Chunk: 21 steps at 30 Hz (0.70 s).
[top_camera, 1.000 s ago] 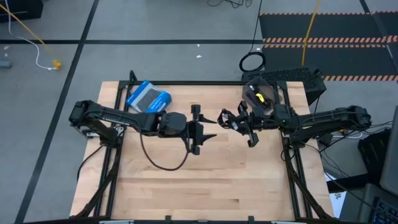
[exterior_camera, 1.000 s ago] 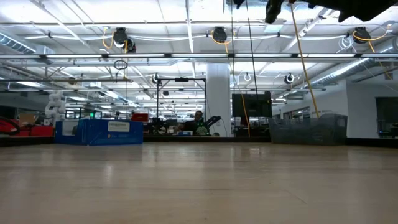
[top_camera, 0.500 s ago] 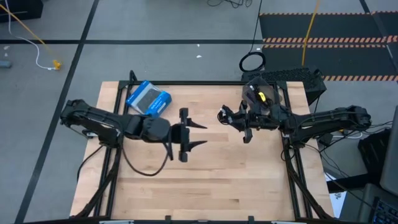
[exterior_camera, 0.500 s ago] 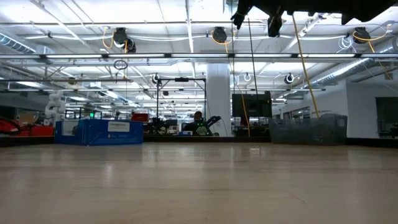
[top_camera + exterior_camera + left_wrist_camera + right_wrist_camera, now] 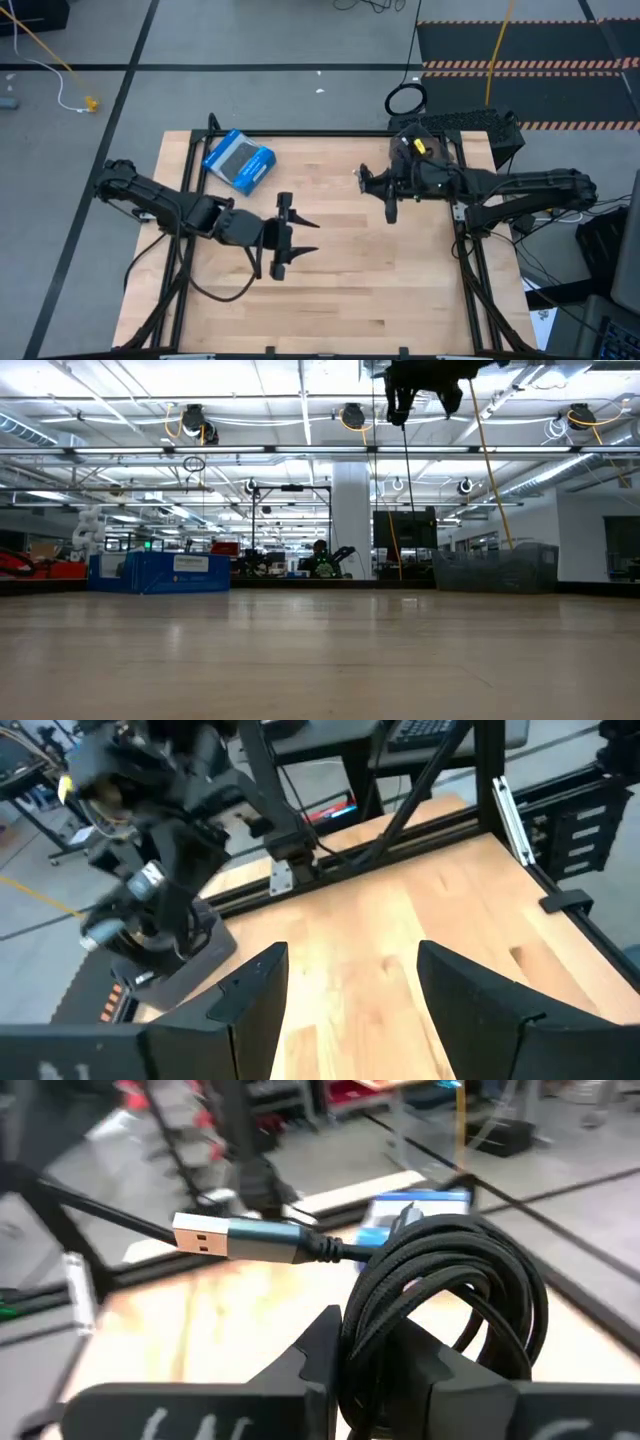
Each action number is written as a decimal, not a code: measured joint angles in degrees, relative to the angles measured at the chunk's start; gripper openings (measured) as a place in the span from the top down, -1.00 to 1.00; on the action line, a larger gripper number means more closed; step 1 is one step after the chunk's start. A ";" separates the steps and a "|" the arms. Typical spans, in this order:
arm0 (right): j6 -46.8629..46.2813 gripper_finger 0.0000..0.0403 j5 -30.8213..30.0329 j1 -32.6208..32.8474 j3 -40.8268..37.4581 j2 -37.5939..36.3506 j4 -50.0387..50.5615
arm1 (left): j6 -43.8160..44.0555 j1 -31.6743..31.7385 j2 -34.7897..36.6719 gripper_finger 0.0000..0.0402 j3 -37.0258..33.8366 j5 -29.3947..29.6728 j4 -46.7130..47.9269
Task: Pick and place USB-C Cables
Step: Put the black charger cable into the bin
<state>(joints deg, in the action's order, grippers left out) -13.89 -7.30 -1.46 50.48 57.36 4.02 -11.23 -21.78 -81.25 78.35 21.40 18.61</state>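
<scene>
A black braided cable bundle (image 5: 450, 1285) with a grey-blue plug (image 5: 215, 1238) sticking out sits in my right gripper (image 5: 380, 1355), which is shut on it. In the high view that gripper (image 5: 378, 188) hovers over the table's far right part, and it shows high up in the low view (image 5: 420, 385). My left gripper (image 5: 312, 237) is open and touches nothing, over the table's middle left; its two fingers stand wide apart in the left wrist view (image 5: 350, 985). No other short cable shows in any view. My right gripper pinches the coiled bundle between its two fingers at the lower side of the loops (image 5: 365, 1330), several strands together. The bundle is lifted clear of the table. The loops rise beyond the fingers, and the plug end (image 5: 200, 1238) sticks out to one side.
A blue-and-grey box (image 5: 238, 160) lies at the table's far left part, also seen in the low view (image 5: 160, 572). A large black cable hoop (image 5: 405, 98) lies on the floor beyond the far edge. Bare wood (image 5: 380, 290) spreads over the table's near half.
My left gripper has drawn back from the right gripper, toward the table's left and near edges, staying open. My right gripper has turned about with the cable bundle, pulled back a little toward the far edge, and come lower into the low view.
</scene>
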 joint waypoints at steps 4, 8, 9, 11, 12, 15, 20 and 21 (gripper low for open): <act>1.31 0.80 -0.43 -1.11 5.98 -0.02 9.56 | 1.60 -1.33 0.00 -0.12 0.00 2.88 1.27; 1.73 0.80 -0.53 -2.73 11.71 0.00 19.71 | 3.20 -2.53 0.00 -0.12 0.00 5.37 3.43; 1.96 0.80 -0.62 -3.13 13.01 0.00 21.83 | 3.76 -2.80 0.00 -0.12 0.00 5.68 3.95; 2.66 0.80 -0.65 -4.08 15.14 0.00 25.08 | 5.13 -2.92 0.00 -0.12 0.00 5.69 4.83; 2.87 0.80 -0.63 -4.64 16.02 0.00 26.55 | 5.90 -2.93 0.00 -0.12 0.00 5.73 4.98; 3.08 0.80 -0.61 -6.73 18.51 0.04 31.25 | 8.05 -2.91 0.00 -0.12 0.00 5.89 5.08; 2.96 0.80 -0.52 -10.49 20.63 0.04 38.62 | 8.85 -2.93 0.00 -0.12 0.00 5.88 5.23; 2.76 0.80 -0.48 -11.23 20.61 0.06 39.61 | 8.90 -2.91 0.00 -0.12 0.00 5.88 5.21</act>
<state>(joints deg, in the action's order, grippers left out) -11.12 -7.78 -12.68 71.09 57.42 43.63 -2.33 -24.69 -81.25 78.35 27.29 23.82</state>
